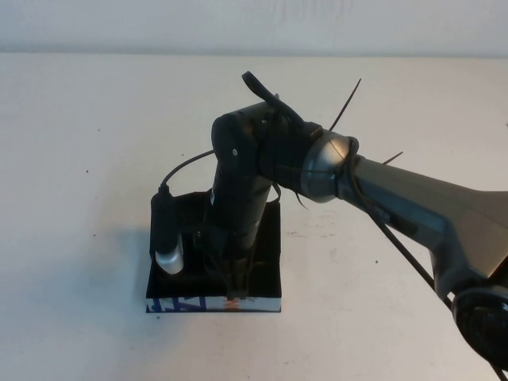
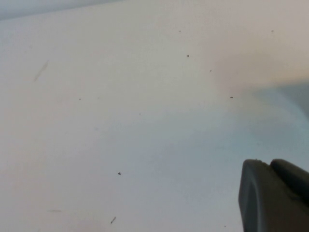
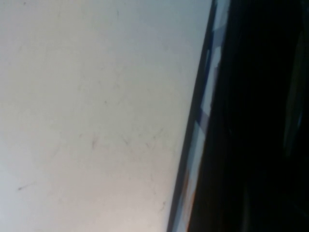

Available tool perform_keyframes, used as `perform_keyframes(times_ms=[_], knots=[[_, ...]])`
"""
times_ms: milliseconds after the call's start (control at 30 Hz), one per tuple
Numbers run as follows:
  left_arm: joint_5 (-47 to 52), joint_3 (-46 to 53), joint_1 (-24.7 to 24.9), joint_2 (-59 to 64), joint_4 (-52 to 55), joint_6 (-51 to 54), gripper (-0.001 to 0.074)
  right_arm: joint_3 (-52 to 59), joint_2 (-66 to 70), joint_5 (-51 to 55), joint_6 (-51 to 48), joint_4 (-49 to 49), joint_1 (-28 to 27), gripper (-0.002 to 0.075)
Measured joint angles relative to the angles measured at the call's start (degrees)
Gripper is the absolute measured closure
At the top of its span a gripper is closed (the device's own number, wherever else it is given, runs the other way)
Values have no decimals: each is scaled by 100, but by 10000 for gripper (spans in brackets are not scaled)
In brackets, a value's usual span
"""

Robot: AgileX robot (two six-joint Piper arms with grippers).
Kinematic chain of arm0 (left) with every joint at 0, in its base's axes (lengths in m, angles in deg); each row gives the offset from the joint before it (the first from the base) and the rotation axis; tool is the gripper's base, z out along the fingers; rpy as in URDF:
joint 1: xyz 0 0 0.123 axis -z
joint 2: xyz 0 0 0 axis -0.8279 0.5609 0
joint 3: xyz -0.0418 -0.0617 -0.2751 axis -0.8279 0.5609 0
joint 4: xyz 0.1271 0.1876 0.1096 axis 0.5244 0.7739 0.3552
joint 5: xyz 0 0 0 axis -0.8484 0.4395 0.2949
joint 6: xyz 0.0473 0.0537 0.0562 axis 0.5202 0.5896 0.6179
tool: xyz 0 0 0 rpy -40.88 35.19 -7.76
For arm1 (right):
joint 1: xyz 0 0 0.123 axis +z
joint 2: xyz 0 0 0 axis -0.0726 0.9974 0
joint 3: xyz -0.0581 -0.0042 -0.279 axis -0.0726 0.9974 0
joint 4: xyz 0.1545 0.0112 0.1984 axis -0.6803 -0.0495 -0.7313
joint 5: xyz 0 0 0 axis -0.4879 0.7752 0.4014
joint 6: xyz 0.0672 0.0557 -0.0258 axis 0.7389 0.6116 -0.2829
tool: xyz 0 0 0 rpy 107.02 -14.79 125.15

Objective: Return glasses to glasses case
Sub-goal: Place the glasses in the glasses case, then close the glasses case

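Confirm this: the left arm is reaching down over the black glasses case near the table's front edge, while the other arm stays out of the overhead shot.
Wrong arm. The high view shows the right arm, entering from the right, with its right hand down over the glasses case. The left hand appears only in the left wrist view, over bare table. The rest stands.

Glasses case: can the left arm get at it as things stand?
Probably not cleanly. The right arm hangs right over the glasses case, its right gripper down at the printed front edge, covering most of the box. The left gripper shows only over bare table, nowhere near it.
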Motion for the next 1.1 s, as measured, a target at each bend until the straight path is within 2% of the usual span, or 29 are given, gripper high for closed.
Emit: perform_keyframes(times_ms=[67, 233, 300, 400, 567, 833, 900, 1100], knots=[[0, 0, 0, 0, 0, 0, 736, 0, 0, 0, 0, 1, 0, 639], [0, 0, 0, 0, 0, 0, 736, 0, -34, 0, 149, 12, 0, 435], [0, 0, 0, 0, 0, 0, 736, 0, -125, 0, 154, 12, 0, 395], [0, 0, 0, 0, 0, 0, 736, -10, -383, 0, 175, 36, 0, 386], [0, 0, 0, 0, 0, 0, 736, -22, -886, 10, 743, 110, 0, 442], [0, 0, 0, 0, 0, 0, 736, -30, -1423, 56, 1420, 203, 0, 671], [0, 0, 0, 0, 0, 0, 736, -30, -1464, 71, 1450, 270, 0, 707], [0, 0, 0, 0, 0, 0, 736, -30, -1477, 84, 1496, 299, 0, 734]])
